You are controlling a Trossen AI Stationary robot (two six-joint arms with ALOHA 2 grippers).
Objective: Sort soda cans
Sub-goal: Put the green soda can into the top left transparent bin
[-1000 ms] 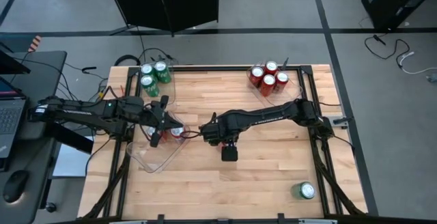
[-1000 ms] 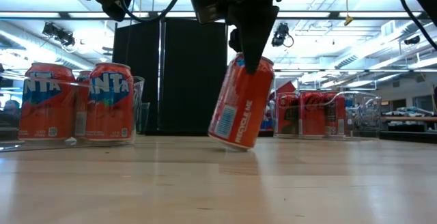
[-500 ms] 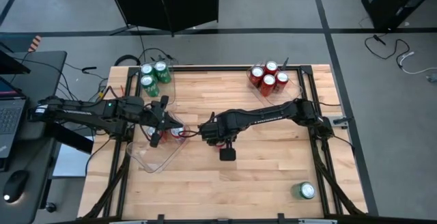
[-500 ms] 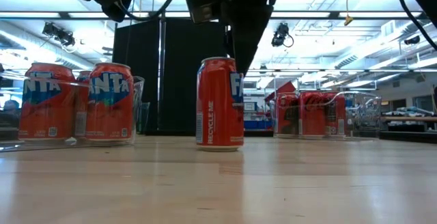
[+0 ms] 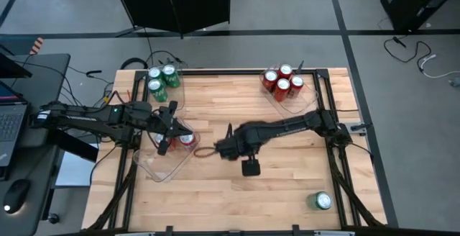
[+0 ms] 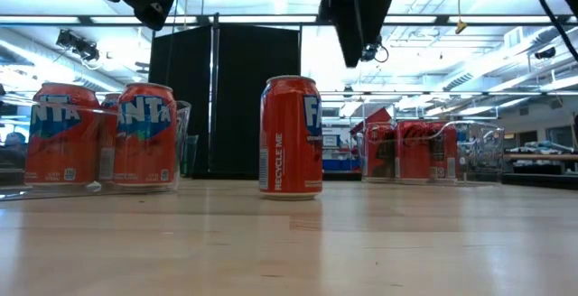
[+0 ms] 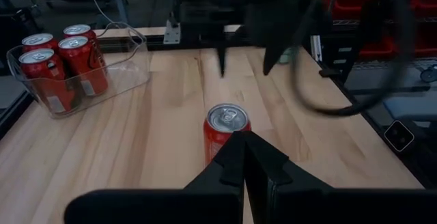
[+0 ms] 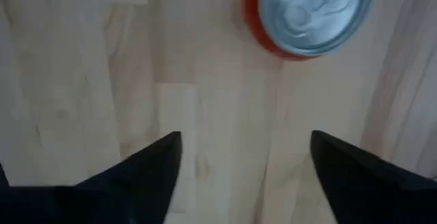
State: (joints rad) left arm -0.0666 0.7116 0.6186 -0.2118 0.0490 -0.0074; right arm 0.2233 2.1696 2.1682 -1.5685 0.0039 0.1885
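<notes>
A red soda can point(image 6: 291, 138) stands upright on its base on the bare wood mid-table, also seen in the left wrist view point(image 7: 227, 123) and the right wrist view point(image 8: 311, 12); in the high view the right arm hides it. My right gripper point(image 8: 246, 136) hangs open above the table and to one side of that can, pointing down point(image 6: 354, 34), with nothing between its fingers. My left gripper point(image 7: 240, 138) is shut and hovers at the table's left point(image 5: 167, 129), above a clear tray with two red cans point(image 5: 185, 139).
A clear tray with green cans point(image 5: 162, 78) stands at the far left. Another with several red cans point(image 5: 284, 83) is at the far right. One green can point(image 5: 320, 201) stands alone near the right front corner. Bare wood lies along the near edge.
My right gripper held the red can tilted just over the table, stood it upright and opened, letting go. It then rose and drew away toward the table's right and near edges. The can stays upright where it was set down.
</notes>
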